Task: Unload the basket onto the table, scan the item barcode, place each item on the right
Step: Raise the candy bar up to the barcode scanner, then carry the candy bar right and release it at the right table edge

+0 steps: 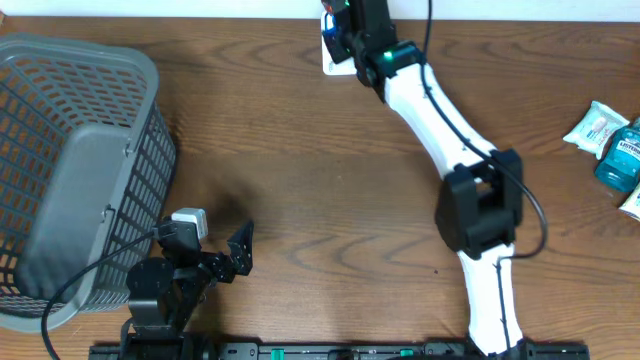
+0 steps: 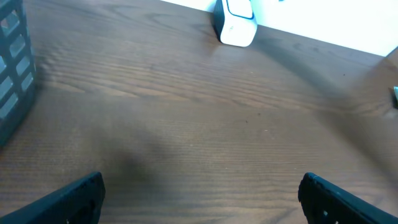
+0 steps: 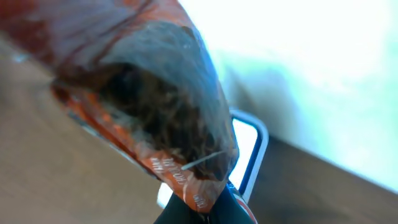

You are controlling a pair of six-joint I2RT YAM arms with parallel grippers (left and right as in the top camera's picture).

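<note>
The right arm is reaching across the wooden table (image 1: 300, 180) to its far edge, where the right gripper (image 1: 348, 28) is hanging over the white barcode scanner (image 1: 335, 62). In the right wrist view, the right gripper (image 3: 203, 210) is pinching the bottom seam of an orange packet (image 3: 155, 93), its 2 fingers squeezed tight on the crinkled plastic. The packet is filling most of that view; its film is partly see-through and is showing dark contents inside. It is hanging in the air just in front of the scanner (image 3: 252, 149), whose pale, rounded window frame is peeking out behind the packet's lower edge. Whether the packet is touching the scanner cannot be told.

The left gripper (image 1: 240, 250) is raised above the near side of the table, beside the grey mesh basket (image 1: 90, 50). Its 2 fingers are spread wide and holding nothing, with bare wood showing between them in the left wrist view (image 2: 202, 180). That view is also catching the scanner (image 2: 237, 25) well ahead and the basket wall (image 2: 12, 62) at the left.

Near the right edge, a white packet (image 1: 597, 125) and a teal bottle (image 1: 620, 155) are lying close together.
</note>
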